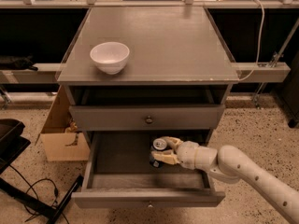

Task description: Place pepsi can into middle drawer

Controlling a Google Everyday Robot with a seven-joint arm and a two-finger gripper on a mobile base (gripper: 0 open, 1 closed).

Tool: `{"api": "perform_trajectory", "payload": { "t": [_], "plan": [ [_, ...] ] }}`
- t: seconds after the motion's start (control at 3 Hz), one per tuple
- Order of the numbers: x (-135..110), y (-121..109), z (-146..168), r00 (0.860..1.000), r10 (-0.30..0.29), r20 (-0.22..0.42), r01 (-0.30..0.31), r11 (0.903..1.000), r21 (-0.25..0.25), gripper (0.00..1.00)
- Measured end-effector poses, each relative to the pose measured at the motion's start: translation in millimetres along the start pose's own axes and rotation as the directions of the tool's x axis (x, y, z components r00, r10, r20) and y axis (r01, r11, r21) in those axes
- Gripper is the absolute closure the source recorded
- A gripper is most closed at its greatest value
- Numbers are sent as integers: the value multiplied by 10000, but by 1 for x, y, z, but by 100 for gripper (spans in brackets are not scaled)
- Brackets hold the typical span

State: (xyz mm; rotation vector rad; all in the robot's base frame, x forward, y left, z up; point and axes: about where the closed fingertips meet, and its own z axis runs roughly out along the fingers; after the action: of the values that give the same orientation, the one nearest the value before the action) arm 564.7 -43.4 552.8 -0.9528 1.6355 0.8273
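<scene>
The middle drawer [117, 160] is pulled open below the cabinet top, showing its grey flat-bottomed tray. My gripper [161, 150] reaches in from the right and is shut on the pepsi can [159, 148]. Its silver top faces up and its dark blue body is mostly hidden by the fingers. The can is upright, low inside the drawer at the back right, near the tray floor. Whether it touches the floor cannot be told. The white arm runs off to the lower right.
A white bowl [110, 56] stands on the cabinet top [187, 45] at the left. The upper drawer front [148, 119] with a knob is closed above the can. A cardboard box [63, 134] sits on the floor to the left, cables and a black stand at the lower left.
</scene>
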Motion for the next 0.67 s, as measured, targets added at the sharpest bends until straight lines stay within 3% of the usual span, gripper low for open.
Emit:
{"api": "perform_trajectory", "payload": {
  "t": [0.67],
  "plan": [
    [92,-15,-10,9999,9,-103,-4,9991,432,100]
  ]
}}
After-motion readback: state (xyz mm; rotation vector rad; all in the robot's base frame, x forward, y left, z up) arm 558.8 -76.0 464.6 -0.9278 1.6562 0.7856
